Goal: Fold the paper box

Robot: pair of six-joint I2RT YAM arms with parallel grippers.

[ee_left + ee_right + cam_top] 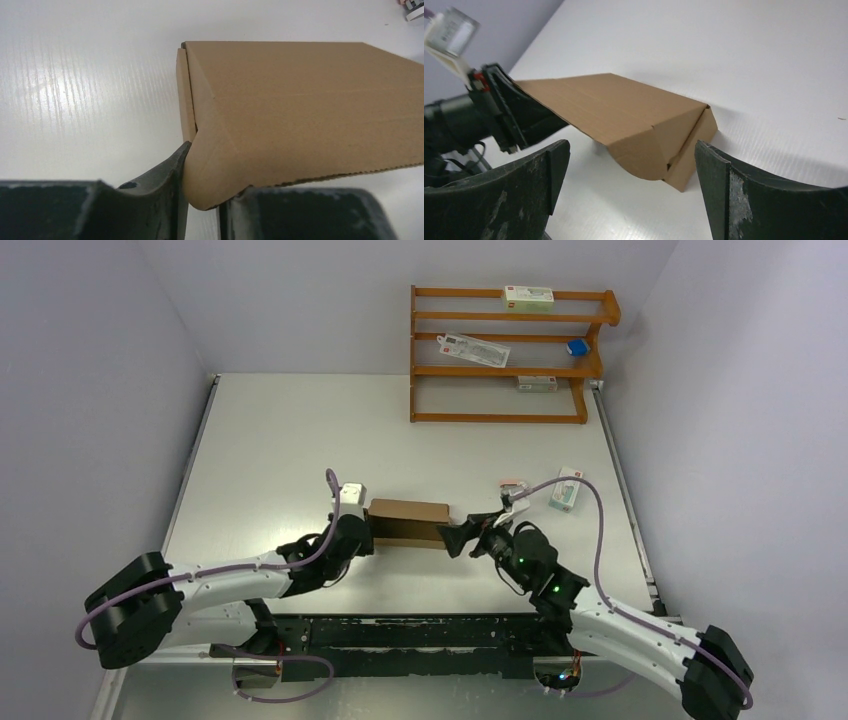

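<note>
The paper box (408,522) is a plain brown carton, partly folded, lying between my two arms near the table's front. My left gripper (366,530) is slightly open at its left end; in the left wrist view a rounded flap of the box (300,110) sits loosely between the two dark fingers (165,200). My right gripper (458,538) is open just off the box's right end, not touching it. In the right wrist view the box (634,120) lies ahead, its end flaps loosely folded, with my fingers (524,185) spread wide on either side.
A wooden shelf rack (505,355) stands at the back right with small white cartons and a blue item on it. Two more small white cartons (567,489) lie on the table right of the box. A wall runs along each side.
</note>
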